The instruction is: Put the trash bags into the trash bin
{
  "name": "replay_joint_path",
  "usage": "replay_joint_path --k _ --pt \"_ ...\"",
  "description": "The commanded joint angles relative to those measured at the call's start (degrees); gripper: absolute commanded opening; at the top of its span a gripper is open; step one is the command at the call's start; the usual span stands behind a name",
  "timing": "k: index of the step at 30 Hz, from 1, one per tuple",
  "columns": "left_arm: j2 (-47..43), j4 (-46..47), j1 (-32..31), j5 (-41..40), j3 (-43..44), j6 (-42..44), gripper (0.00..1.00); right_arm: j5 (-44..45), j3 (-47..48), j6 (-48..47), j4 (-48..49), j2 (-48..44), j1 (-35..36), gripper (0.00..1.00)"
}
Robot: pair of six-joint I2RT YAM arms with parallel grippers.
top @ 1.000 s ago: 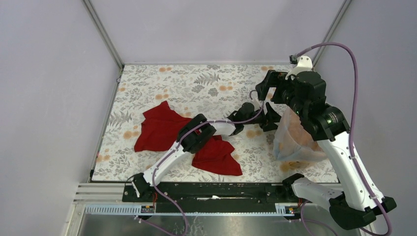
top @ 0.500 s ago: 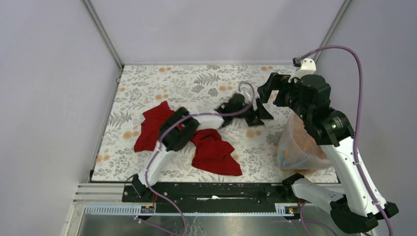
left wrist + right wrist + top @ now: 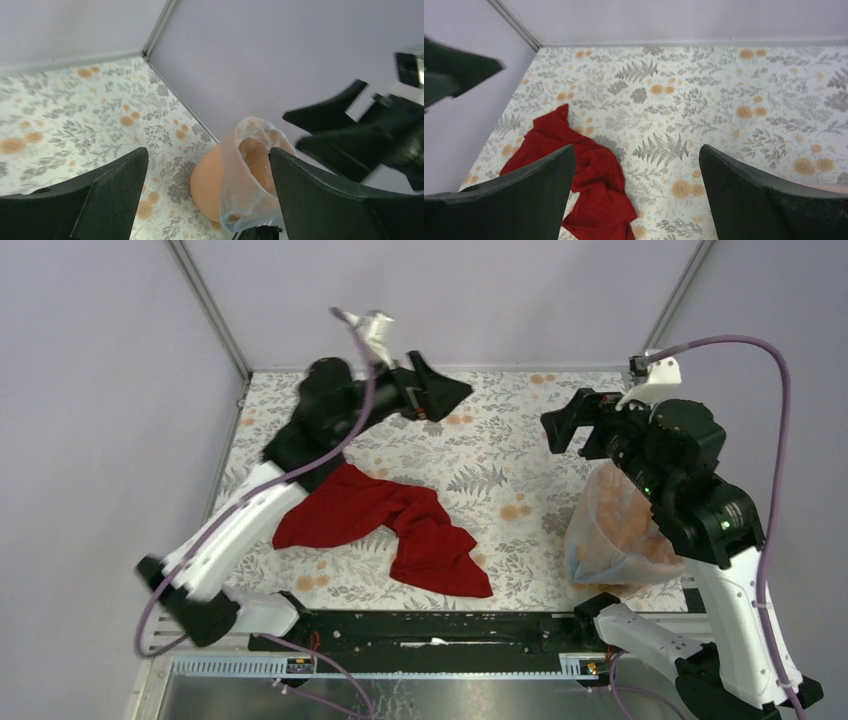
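The trash bin (image 3: 212,179), a round orange bucket, stands at the table's right side. The trash bag (image 3: 590,535), a thin pale-blue film, is draped over its rim and down its side, and shows again as wrinkled film (image 3: 247,175) in the left wrist view. My left gripper (image 3: 432,396) hangs high over the table's far middle, open and empty, far from the bin. My right gripper (image 3: 566,426) hovers just beyond the bin's far-left side, open with nothing between its fingers (image 3: 544,175).
A large red cloth (image 3: 385,520) lies crumpled on the floral table (image 3: 480,450), left of centre, also in the right wrist view (image 3: 594,185). Grey walls close in the left, back and right sides. My right arm (image 3: 700,510) leans over the bin.
My left arm has swung up and back to the left, away from the bin, and its jaws have widened. My right gripper drifted slightly right. The red cloth now lies mostly uncovered.
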Motion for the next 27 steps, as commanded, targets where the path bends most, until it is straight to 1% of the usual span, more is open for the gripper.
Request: replay_joint_path --k 1,6,10,17,23,25,27 --pt "-11.47 -12.54 0.12 -6.67 -0.2 9.45 0.98 -0.06 5.68 -2.43 0.23 -2.1 -0.16 1.0" --pt "-22.99 -18.23 0.1 -12.4 2.3 13.0 0.99 -2.79 7.16 -1.91 3.1 -3.96 -0.12 1.0" --pt "-27.0 -20.75 0.14 -16.55 4.05 14.76 0.99 -4.22 6.35 -1.38 5.59 -5.31 -0.12 1.0" --pt "-27.56 -22.87 0.11 -17.94 6.77 15.55 0.99 -2.22 4.98 -1.57 7.17 -6.41 -0.12 1.0" --pt "-26.72 -22.86 0.09 -18.37 7.08 16.05 0.99 -0.8 5.11 -2.8 7.25 -6.43 -0.12 1.0" --pt "-26.39 -22.91 0.09 -18.37 7.37 16.23 0.99 -2.5 4.18 -4.38 8.15 -6.62 -0.12 1.0" --pt "-25.89 -22.91 0.09 -18.11 8.45 16.65 0.99 0.55 6.06 -4.22 6.23 -5.45 -0.13 1.0"
